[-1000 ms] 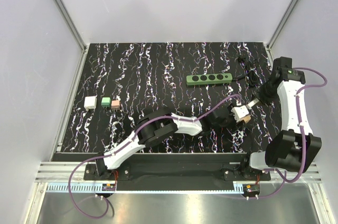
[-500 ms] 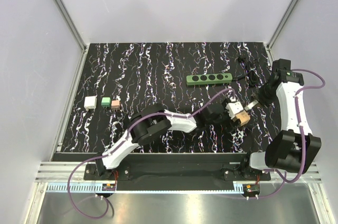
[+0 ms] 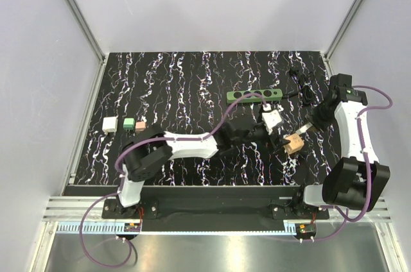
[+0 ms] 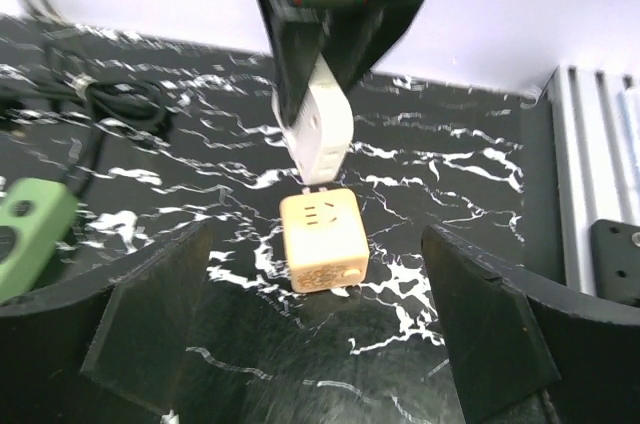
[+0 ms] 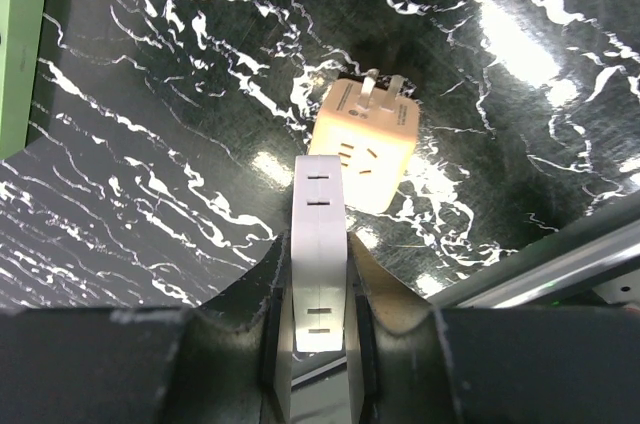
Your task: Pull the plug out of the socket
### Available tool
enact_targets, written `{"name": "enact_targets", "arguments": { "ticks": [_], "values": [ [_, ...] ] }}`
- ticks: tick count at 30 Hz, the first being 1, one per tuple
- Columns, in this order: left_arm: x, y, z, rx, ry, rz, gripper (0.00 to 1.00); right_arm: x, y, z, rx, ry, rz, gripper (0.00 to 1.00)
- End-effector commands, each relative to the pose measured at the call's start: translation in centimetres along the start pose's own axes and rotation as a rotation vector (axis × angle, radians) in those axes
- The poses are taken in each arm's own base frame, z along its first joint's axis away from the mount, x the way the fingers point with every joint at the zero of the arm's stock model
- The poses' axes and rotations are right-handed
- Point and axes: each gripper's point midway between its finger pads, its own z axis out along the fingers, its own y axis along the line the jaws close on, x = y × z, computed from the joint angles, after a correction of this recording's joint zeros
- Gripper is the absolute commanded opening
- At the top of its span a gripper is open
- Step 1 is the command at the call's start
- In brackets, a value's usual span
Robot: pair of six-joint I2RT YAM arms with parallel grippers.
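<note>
Two grippers at work on one table (image 3: 180,86) with a black, white-veined top. Right gripper (image 5: 318,279): clenched on a white plug (image 4: 322,129), held over a tan cube adapter (image 3: 295,144). The prongs show bare at the cube's far top edge; they are the cube's own. Cube adapter: resting on the table toward the near right corner, slotted face toward the plug. Left gripper (image 4: 315,239): released, fingers (image 4: 150,324) spread wide to either side of the cube and clear of it. Green power strip (image 3: 241,97): lying flat right of centre toward the far edge, well apart from the plug. Its black cord (image 3: 302,86) is bundled at the far right corner. Three small blocks, white (image 3: 110,124), green (image 3: 128,124) and pink (image 3: 140,125): in a row near the left edge.
</note>
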Motion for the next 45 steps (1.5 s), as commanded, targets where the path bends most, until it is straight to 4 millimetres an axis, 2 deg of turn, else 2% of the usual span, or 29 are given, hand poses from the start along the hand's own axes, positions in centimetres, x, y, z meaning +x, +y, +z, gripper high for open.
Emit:
{"name": "enact_targets", "arguments": {
  "ticks": [1,3,4,6,7,10,14,15,17,18,19,21,22,24,25,27,28,29,31,33,34,35,36,37,39,40,42,43,45],
  "values": [
    [-6.8,2.0,-2.8,-0.034,-0.176,0.038,0.93,-0.1,1.0,-0.3,-0.058,-0.014,-0.024,0.00],
    [-6.5,2.7,-4.2,-0.054,-0.173,0.036,0.93,-0.5,0.7,-0.4,-0.042,-0.038,-0.031,0.00],
    [-7.6,3.8,-5.2,-0.079,-0.196,0.038,0.93,-0.8,0.8,-0.5,-0.046,-0.053,-0.035,0.00],
    [-7.4,4.8,-6.4,-0.107,-0.195,0.030,0.93,-1.1,1.0,-0.7,-0.055,-0.063,-0.051,0.00],
    [-8.2,6.1,-7.3,-0.136,-0.210,0.035,0.93,-1.3,1.3,-0.7,-0.067,-0.071,-0.057,0.00],
    [-8.3,8.4,-9.4,-0.191,-0.220,-0.008,0.93,-0.4,2.5,-0.4,-0.092,-0.037,-0.130,0.00],
    [-8.2,11.6,-11.9,-0.256,-0.215,-0.028,0.93,2.3,7.1,-0.1,-0.217,-0.009,-0.282,0.00],
    [-7.6,12.3,-12.6,-0.280,-0.192,-0.015,0.93,4.4,9.2,-0.4,-0.278,0.013,-0.350,0.00],
    [-7.8,14.8,-14.9,-0.380,-0.174,0.000,0.93,5.8,12.5,-0.3,-0.380,0.019,-0.412,0.00],
    [-7.2,15.6,-16.1,-0.422,-0.157,0.001,0.93,8.0,14.3,-0.7,-0.454,0.071,-0.453,0.00],
    [-8.7,16.7,-18.2,-0.475,-0.184,0.023,0.93,8.5,16.4,-0.2,-0.519,0.072,-0.476,0.00],
    [-8.3,17.9,-21.0,-0.557,-0.176,0.040,0.94,10.7,19.2,-0.2,-0.609,0.109,-0.512,0.00],
    [-9.6,18.9,-23.3,-0.616,-0.200,0.067,0.94,12.9,21.5,0.3,-0.664,0.124,-0.568,0.00],
    [-9.1,20.1,-25.9,-0.712,-0.183,0.072,0.96,15.7,24.4,0.2,-0.734,0.149,-0.633,0.00],
    [-10.0,20.8,-27.8,-0.756,-0.201,0.088,0.96,18.4,26.3,-0.2,-0.792,0.162,-0.694,0.00],
    [-9.2,21.6,-29.6,-0.815,-0.173,0.088,0.96,21.2,29.3,1.2,-0.830,0.216,-0.737,0.00],
    [-9.3,22.3,-31.0,-0.859,-0.177,0.087,0.96,23.0,30.6,3.2,-0.830,0.245,-0.755,0.00],
    [-9.3,22.9,-32.0,-0.909,-0.180,0.078,0.96,24.9,32.7,1.9,-0.888,0.249,-0.789,0.00],
    [-8.7,23.9,-33.9,-0.979,-0.193,0.042,0.96,28.6,35.5,2.2,-0.954,0.284,-0.851,0.00],
    [-8.6,24.8,-35.1,-1.026,-0.219,0.002,0.96,31.0,37.0,2.3,-0.987,0.304,-0.889,0.00],
    [-8.0,25.2,-35.2,-1.041,-0.203,-0.015,0.96,32.4,37.3,3.9,-0.975,0.328,-0.902,0.00],
    [-7.8,25.4,-35.4,-1.053,-0.203,-0.024,0.96,34.0,38.4,2.6,-1.020,0.331,-0.923,0.00],
    [-7.3,25.8,-35.7,-1.062,-0.202,-0.046,0.97,34.9,38.7,2.7,-1.033,0.351,-0.934,0.00],
    [-7.3,26.0,-35.8,-1.061,-0.212,-0.054,0.97,35.9,38.7,4.1,-1.018,0.379,-0.939,0.00],
    [-7.1,26.2,-36.1,-1.056,-0.227,-0.084,0.97,37.7,39.4,3.3,-1.070,0.437,-0.959,0.00],
    [-6.8,26.4,-36.1,-1.055,-0.225,-0.093,0.97,38.7,39.2,4.8,-1.060,0.472,-0.964,0.01],
    [-6.4,26.7,-36.1,-1.056,-0.221,-0.105,0.97,40.0,39.6,4.4,-1.094,0.513,-0.978,0.02],
    [-6.4,26.7,-36.2,-1.058,-0.220,-0.107,0.97,40.7,39.4,5.4,-1.085,0.533,-0.985,0.02],
    [-6.1,26.9,-36.3,-1.062,-0.211,-0.106,0.97,41.0,39.8,5.2,-1.109,0.539,-0.993,0.02]
  ]
}}
